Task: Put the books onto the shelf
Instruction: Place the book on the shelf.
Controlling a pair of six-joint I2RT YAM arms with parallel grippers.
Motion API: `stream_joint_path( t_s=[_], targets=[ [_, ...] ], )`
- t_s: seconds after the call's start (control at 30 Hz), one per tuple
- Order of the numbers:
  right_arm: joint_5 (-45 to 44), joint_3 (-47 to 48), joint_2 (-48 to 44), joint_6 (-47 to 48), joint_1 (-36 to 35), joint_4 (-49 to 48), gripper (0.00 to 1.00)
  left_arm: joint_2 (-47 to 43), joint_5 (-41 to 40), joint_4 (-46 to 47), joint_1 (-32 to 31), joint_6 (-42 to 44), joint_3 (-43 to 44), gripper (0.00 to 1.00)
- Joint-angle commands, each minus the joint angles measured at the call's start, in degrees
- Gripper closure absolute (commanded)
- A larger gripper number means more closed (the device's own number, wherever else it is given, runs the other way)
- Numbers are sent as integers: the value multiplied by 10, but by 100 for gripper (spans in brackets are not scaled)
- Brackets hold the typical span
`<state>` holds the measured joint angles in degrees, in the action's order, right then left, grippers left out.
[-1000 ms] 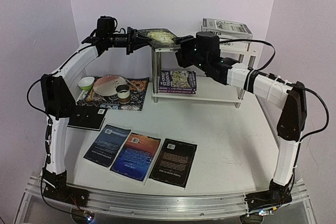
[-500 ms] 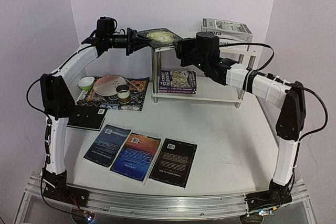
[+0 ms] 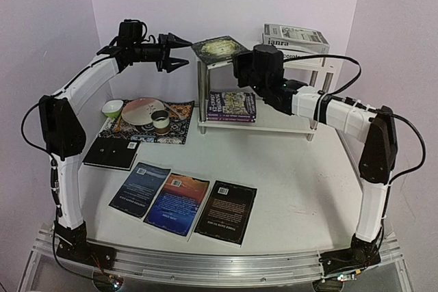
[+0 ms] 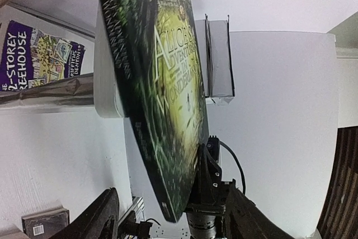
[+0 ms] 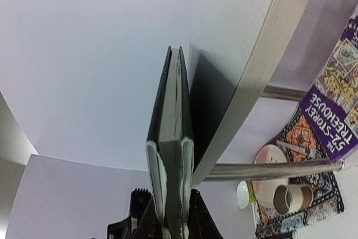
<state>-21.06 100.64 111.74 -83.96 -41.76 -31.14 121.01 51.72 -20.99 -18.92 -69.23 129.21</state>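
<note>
While the shelf (image 3: 294, 126) takes up the back right, Alice's Adventures in Wonderland (image 3: 217, 48) lies cover up on the left end of its top board (image 5: 263, 54). It sits askew, with one corner jutting past the edge. Its long axis seems to run from front to back. Right one's clamped on the book's right side. Left one hangs apart from it, jaws spread, holding nothing.
</note>
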Motion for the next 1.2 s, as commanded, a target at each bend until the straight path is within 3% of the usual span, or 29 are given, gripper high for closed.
stream_joint_path(
  t_s=[0.0,0.53,0.97,1.17],
  targets=[
    [-136,12,19,54,-13,-133,100,-84,-63,-2,3,45,-47,34],
    [-339,248,188,135,-63,-181,100,-188,-128,-75,24,128,-126,36],
    [-379,337,228,162,-63,-161,94,-192,-118,-79,26,125,-133,38],
    [-342,325,220,84,-50,-102,97,-197,-118,-81,25,124,-136,38]
  ],
)
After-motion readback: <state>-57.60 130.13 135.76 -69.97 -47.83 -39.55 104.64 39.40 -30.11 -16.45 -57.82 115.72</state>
